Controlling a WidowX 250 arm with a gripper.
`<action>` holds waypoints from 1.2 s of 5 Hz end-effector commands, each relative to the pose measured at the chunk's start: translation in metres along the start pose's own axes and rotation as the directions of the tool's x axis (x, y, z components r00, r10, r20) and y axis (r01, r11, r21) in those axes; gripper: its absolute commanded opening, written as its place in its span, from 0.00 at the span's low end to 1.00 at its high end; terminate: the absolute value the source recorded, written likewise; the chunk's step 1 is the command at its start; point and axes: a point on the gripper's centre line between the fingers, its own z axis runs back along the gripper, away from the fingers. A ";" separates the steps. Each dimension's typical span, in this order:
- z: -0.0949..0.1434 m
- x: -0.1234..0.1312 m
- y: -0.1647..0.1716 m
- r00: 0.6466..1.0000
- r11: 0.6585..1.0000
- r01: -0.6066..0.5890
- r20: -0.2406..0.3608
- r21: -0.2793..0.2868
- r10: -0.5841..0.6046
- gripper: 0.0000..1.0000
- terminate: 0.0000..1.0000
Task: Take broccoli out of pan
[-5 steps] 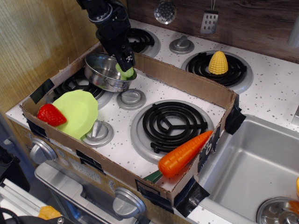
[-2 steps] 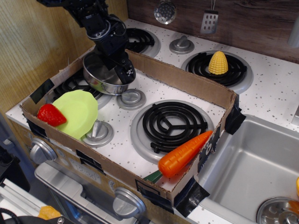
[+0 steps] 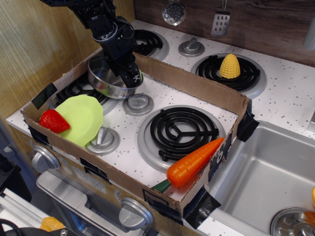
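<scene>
Broccoli (image 3: 140,75) barely shows, just a sliver of pale green at the pan's 3 o'clock rim, tucked behind the gripper (image 3: 129,74); whether it sits in the pan or is lifted, I cannot tell; the pan (image 3: 104,78) is tilted, its open mouth tipped up toward 10 o'clock, resting on the back-left burner inside the cardboard tray (image 3: 197,88); the black gripper reaches down over the pan's right edge, its jaws hidden against the steel, so spread or pinching I cannot tell; at the pan's 7 o'clock lies the plate (image 3: 83,118) with a strawberry (image 3: 53,121) on its left edge; at 4 o'clock, well apart, the carrot (image 3: 193,161) leans on the tray's right wall; corn (image 3: 229,66) stands outside the tray at 2 o'clock; sink (image 3: 266,177) far right.
</scene>
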 end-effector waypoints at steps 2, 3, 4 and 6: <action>0.044 0.022 0.012 1.000 0.995 0.023 -0.013 0.094 -0.022 0.00 0.00; 0.070 0.031 0.011 0.998 0.987 0.049 -0.056 0.156 -0.041 0.00 0.00; 0.088 0.038 -0.004 0.997 0.983 0.025 -0.080 0.181 -0.011 0.00 0.00; 0.071 0.050 -0.044 0.995 0.994 0.043 -0.097 0.098 -0.034 0.00 0.00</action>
